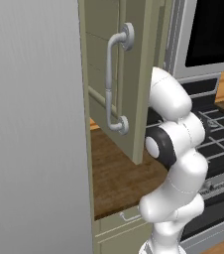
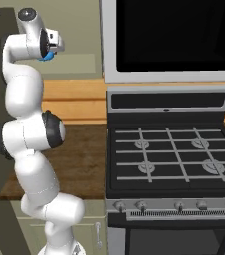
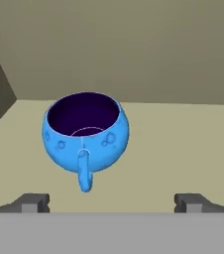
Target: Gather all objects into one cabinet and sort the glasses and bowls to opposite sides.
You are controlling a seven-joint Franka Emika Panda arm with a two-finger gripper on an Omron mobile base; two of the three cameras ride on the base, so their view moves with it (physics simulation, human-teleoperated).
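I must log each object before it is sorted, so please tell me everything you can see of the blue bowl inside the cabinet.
The blue bowl is small, round and glossy bright blue, with faint dimples on its wall and a dark purple inside that looks empty. A short blue handle-like stub points toward the camera. It stands upright on the pale green shelf, near the back wall, toward the left corner. Nothing else touches it; the open gripper stays short of it.

Glossy white rounded arm (image 1: 176, 163) segments, dark joint bands, grey cap
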